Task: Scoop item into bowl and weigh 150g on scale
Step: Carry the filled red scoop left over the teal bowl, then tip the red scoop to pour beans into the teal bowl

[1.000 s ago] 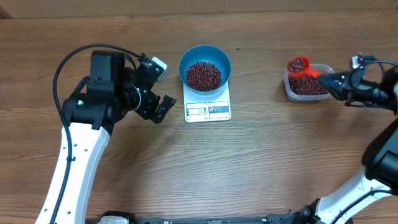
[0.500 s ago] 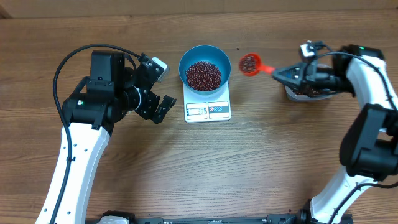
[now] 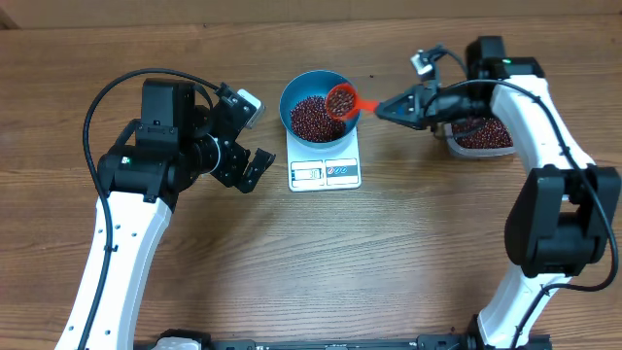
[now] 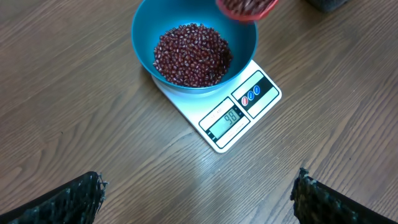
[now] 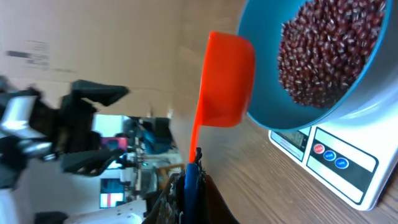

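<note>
Scoop [image 3: 340,100] has swung over bowl [image 3: 289,102], clenched by right gripper [image 3: 386,107]; left wrist alone reads scale [image 4: 264,102]: perhaps 98.

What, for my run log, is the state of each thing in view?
Flat white rectangular scale: on, display lit.
Bright blue round plastic bowl: on scale, partly full of red-brown beans.
Orange plastic scoop: loaded, over bowl's rim.
Clear plastic tub: holds beans.
Left gripper: open, empty.
Right gripper: shut on scoop handle.

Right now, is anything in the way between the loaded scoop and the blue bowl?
Nothing visible. The red scoop, clamped in the jaws of the right gripper, hangs over the rim of the blue bowl; its top is open.
</note>
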Available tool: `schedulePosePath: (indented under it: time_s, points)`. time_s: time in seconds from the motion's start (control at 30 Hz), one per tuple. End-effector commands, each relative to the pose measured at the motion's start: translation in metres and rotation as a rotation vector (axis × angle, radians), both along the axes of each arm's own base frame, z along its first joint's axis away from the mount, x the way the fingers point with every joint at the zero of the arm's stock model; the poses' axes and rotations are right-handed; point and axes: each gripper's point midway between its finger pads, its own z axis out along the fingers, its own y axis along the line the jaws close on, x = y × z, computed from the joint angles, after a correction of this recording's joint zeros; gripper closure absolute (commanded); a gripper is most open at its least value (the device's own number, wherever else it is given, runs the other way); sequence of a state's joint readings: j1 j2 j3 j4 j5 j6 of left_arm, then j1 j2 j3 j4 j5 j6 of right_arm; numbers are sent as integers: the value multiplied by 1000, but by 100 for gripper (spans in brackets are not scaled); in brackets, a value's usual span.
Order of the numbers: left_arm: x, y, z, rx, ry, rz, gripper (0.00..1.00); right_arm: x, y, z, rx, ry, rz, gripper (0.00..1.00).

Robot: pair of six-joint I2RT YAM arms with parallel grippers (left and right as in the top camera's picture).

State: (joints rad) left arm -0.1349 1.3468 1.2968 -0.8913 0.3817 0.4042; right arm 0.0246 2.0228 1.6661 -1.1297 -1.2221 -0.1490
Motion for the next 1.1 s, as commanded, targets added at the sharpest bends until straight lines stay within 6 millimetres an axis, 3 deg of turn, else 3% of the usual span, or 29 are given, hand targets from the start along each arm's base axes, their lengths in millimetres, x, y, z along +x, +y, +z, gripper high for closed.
schedulePosePath:
  time_s: [0.0,0.23,0.43,1.07]
  points:
    - [1,1,-3,14,-5,-17,0,10,10,-1,-110,17,-23,96]
    - [1,1,-3,14,-5,-17,0,23,24,6,-344,-102,-39,96]
    - [1,1,-3,14,-5,-17,1,31,23,15,-621,-218,-79,96]
    - [1,1,-3,14,-5,-17,0,30,35,14,-1200,-501,-113,96]
